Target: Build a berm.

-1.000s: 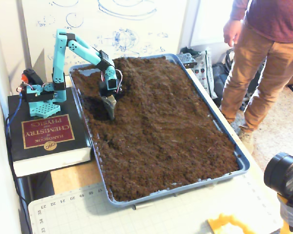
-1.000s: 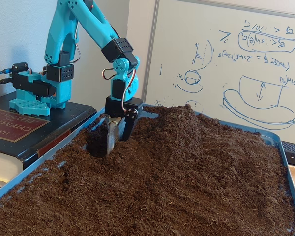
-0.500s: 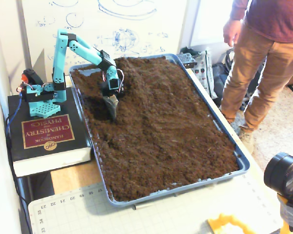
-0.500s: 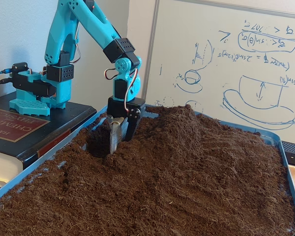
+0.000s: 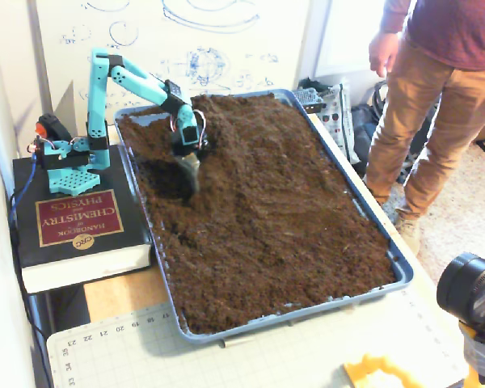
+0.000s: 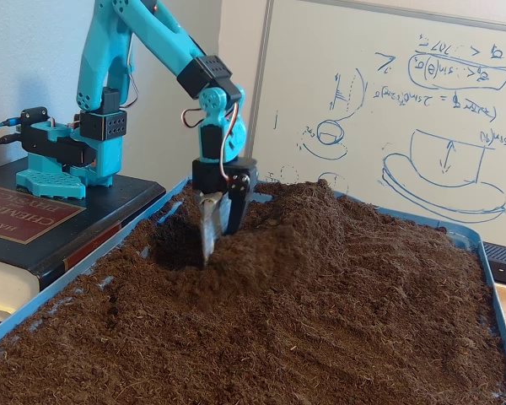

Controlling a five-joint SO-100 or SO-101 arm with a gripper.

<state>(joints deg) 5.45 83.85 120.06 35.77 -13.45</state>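
The arm (image 6: 143,34) is teal and mounted on a thick book (image 5: 73,230) at the left edge of the blue tray (image 5: 404,271). The tray is filled with dark brown soil (image 5: 283,218). The arm reaches over the tray's far-left part and points the gripper (image 6: 212,245) straight down. In both fixed views the fingertips are sunk in the soil. The two fingers stand close together with only a narrow gap. Soil hides the tips, so whether anything is clamped cannot be told. The berm (image 6: 320,215) rises at the far end of the tray, just right of the gripper and touching it. A dark hollow (image 6: 173,245) lies on the gripper's other side. A whiteboard (image 6: 405,101) stands behind the tray. A person (image 5: 436,97) stands beyond the tray's right side.
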